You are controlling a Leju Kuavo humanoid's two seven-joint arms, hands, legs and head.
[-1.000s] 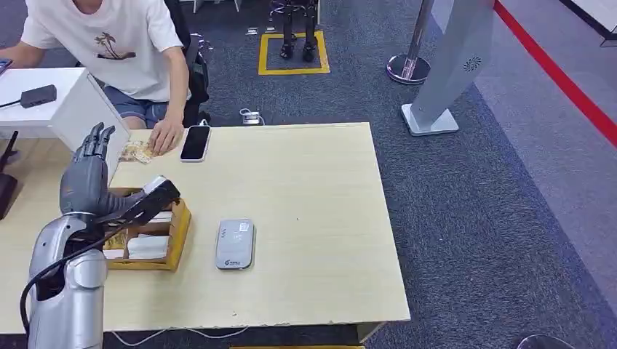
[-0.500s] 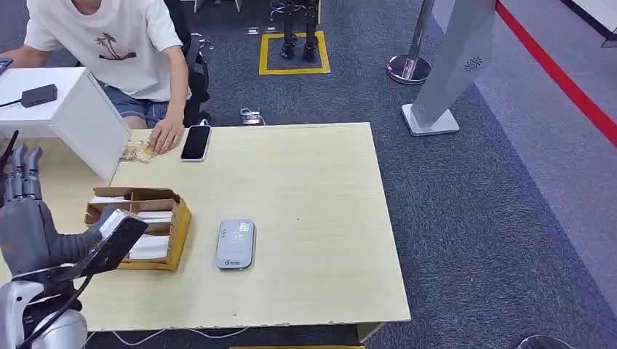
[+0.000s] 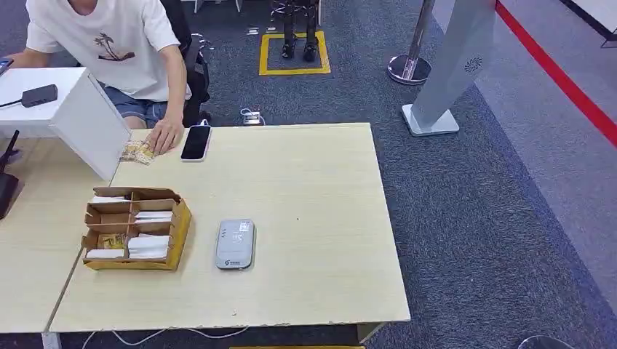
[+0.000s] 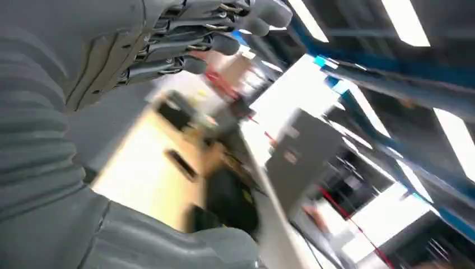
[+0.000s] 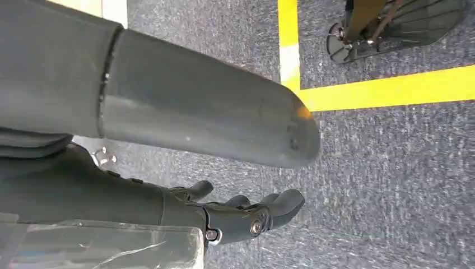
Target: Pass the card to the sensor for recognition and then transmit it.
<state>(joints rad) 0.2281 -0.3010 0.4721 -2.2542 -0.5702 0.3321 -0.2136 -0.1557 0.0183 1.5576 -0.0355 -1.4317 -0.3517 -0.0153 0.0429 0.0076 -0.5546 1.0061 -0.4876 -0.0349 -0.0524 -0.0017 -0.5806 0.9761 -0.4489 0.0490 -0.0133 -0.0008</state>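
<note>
A grey card reader (image 3: 235, 244) lies flat near the table's front middle. Left of it stands a cardboard tray (image 3: 177, 234) with compartments holding white cards (image 3: 148, 247). My left hand (image 4: 185, 50) appears in the blurred left wrist view with its fingers (image 4: 224, 17) stretched out and its thumb (image 4: 185, 246) well apart; nothing lies between them. My right hand (image 5: 246, 216) hangs over the grey carpet, its fingers loosely extended and holding nothing.
A person in a white shirt (image 3: 116, 43) sits at the far left with a hand (image 3: 166, 135) on the wooden table (image 3: 320, 218), beside a black phone (image 3: 195, 142). A white box (image 3: 73, 116) stands at the left. A grey pillar (image 3: 451, 65) stands beyond the table.
My left arm, raised over the card tray a second ago, rose further and moved to the left and has left the head view. The tray, reader and phone stayed put.
</note>
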